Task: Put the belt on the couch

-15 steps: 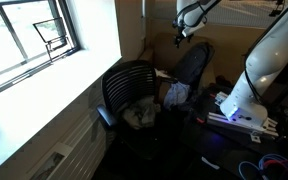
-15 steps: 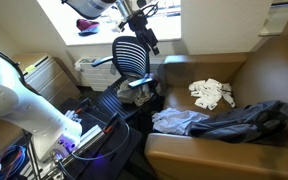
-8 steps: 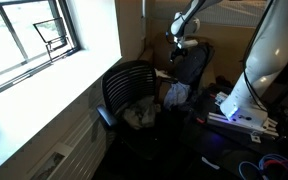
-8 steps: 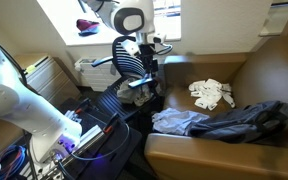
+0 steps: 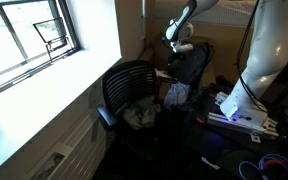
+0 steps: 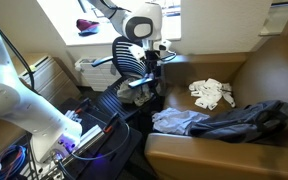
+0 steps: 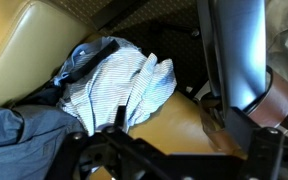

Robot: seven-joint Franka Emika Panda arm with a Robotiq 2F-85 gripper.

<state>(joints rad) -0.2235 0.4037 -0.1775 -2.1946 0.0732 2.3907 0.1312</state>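
Tan couch (image 6: 272,68), white cloth (image 6: 212,93), dark garment (image 6: 250,120)

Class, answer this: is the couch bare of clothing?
No, a white crumpled cloth and a dark blue garment lie on the couch.

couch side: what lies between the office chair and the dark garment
A light shirt lies between the office chair and the dark garment, near the couch front edge, in an exterior view.
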